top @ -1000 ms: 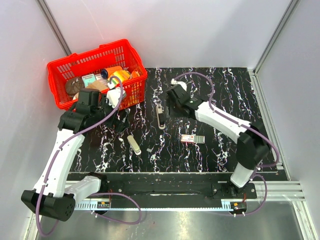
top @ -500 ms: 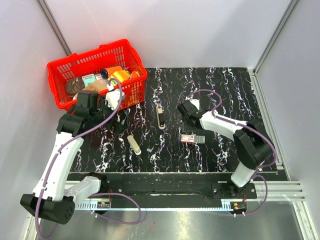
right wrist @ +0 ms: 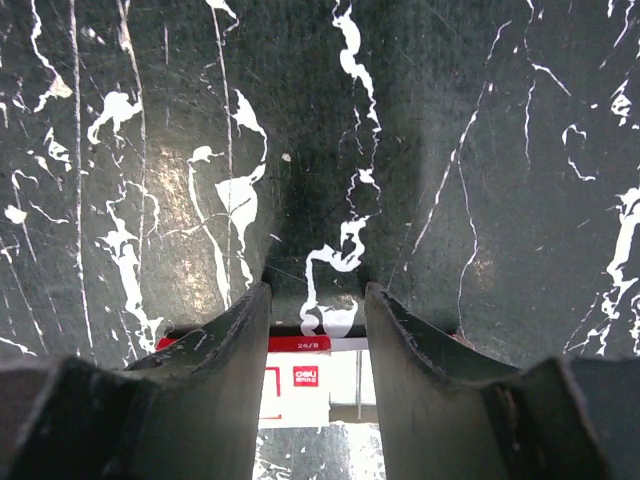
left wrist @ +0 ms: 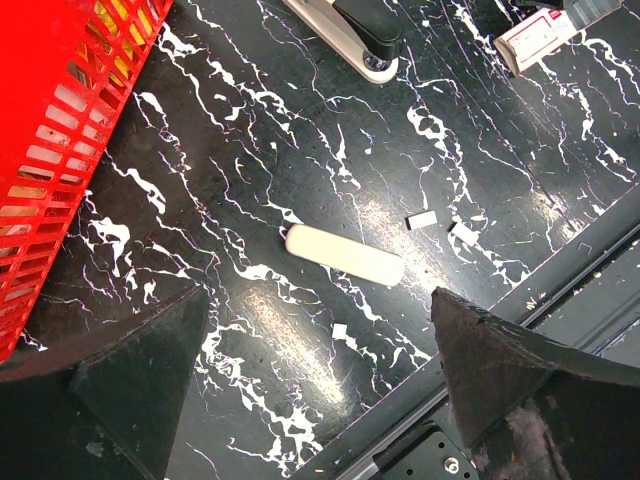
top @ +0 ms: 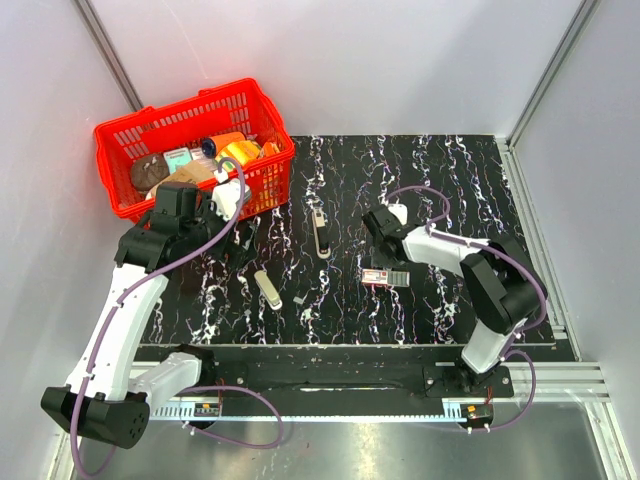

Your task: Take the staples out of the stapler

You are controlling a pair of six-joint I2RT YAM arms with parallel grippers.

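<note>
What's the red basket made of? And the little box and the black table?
The red basket looks like glossy moulded plastic: thin bars in an open grid. The little box seems printed cardboard: flat white-and-red faces with a logo. The black table top looks like marble-patterned sheet, maybe vinyl; it is smooth and glares.

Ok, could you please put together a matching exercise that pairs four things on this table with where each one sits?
Things:
1 red basket
2 stapler
3 staple box
4 cream bar

Places:
A centre of the table, between the arms
B far left corner
C right of centre, nearer than the stapler
D left of centre, nearest the front edge

Pairs: 1-B, 2-A, 3-C, 4-D
</note>
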